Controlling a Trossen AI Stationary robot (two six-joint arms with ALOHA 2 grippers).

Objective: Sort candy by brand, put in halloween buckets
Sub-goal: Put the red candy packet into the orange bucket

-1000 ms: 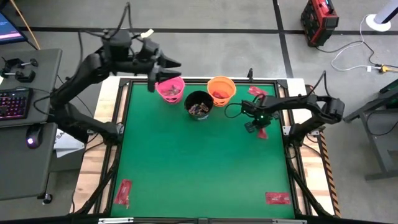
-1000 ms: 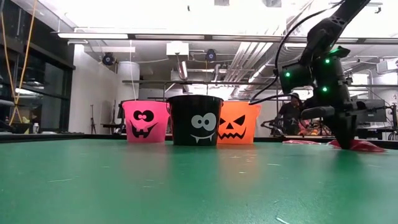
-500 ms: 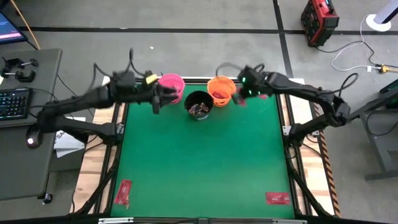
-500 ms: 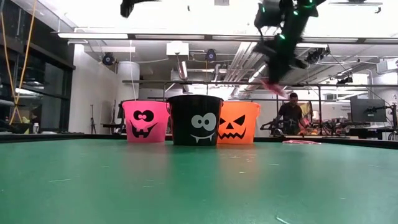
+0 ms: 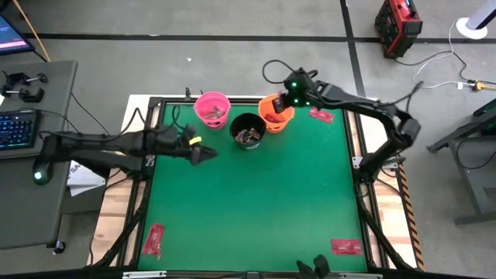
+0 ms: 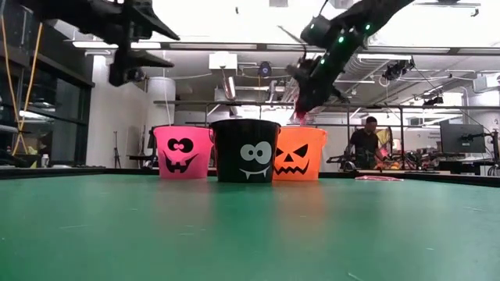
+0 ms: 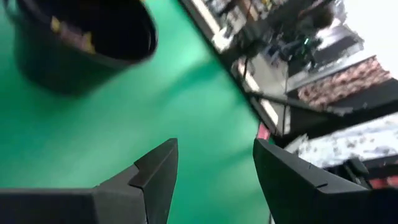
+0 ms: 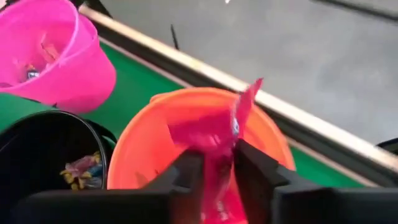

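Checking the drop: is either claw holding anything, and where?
The right claw pinches a red candy packet near its lower end, over the orange bucket. The left claw holds nothing.

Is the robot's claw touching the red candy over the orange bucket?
Touching. In the right wrist view, the right end effector has its two fingers pressed against the red candy packet, above the orange bucket.

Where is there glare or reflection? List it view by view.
Low view: ceiling lights burn out white; the mat faintly mirrors the buckets. High view: even light on the mat. Left wrist view: pale sheen on the mat. Right wrist view: no glare on the candy in the right gripper.
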